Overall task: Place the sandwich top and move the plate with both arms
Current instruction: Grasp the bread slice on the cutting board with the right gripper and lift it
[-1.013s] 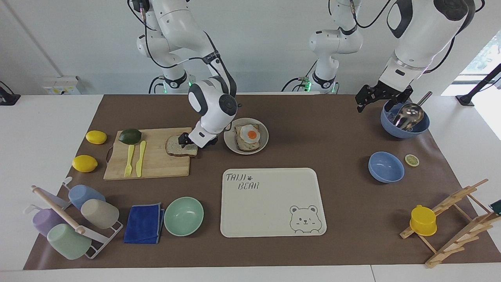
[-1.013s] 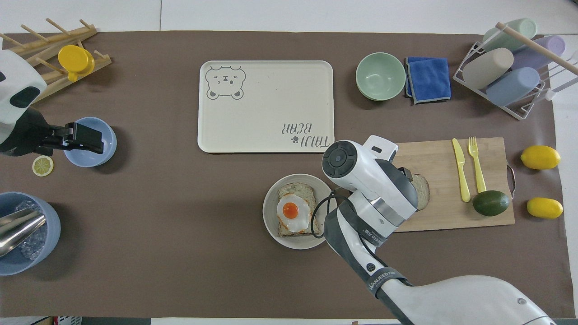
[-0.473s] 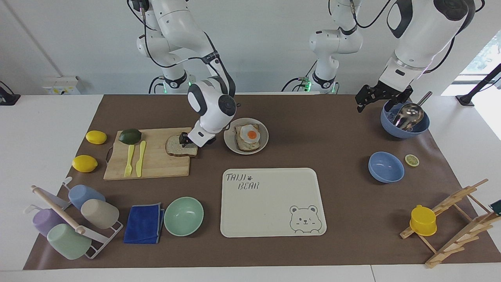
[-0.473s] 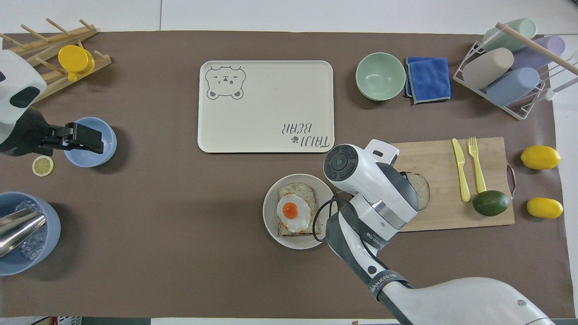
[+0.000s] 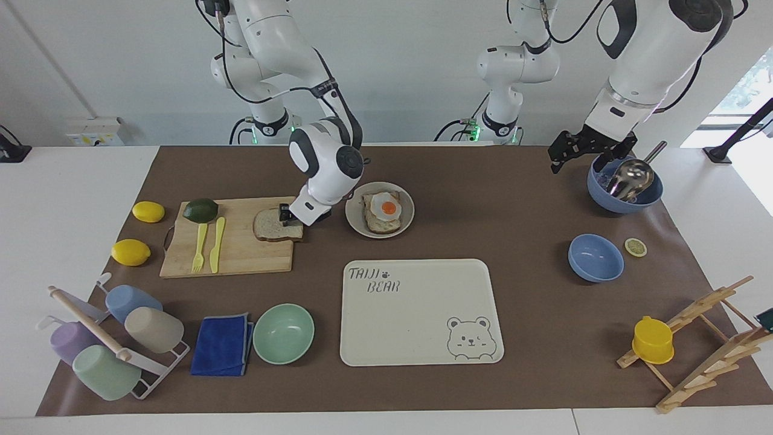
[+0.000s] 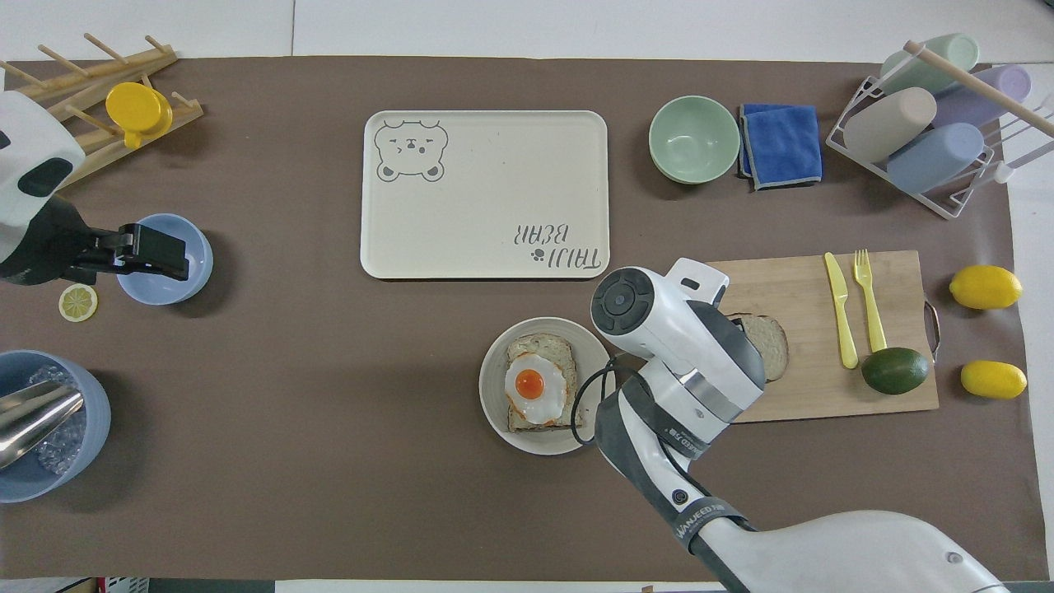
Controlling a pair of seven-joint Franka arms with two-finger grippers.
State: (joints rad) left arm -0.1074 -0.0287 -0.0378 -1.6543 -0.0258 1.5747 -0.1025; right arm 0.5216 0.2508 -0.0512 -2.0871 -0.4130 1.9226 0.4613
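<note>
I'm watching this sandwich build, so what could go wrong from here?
The right gripper is closing on only the edge of the sandwich top, so the slice may sag or tear when lifted. The fried egg domes the bread on the plate, so the top could land tilted or slide off.

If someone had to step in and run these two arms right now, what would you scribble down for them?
Right gripper: down at the sandwich top on the cutting board; grip unconfirmed.
Left gripper: open, waiting over the small blue bowl.
Plate: beside the board, carrying the egg-topped bread.
Done: nothing placed.
Left: lift the top, set it on the egg, then move the plate with both arms.
</note>
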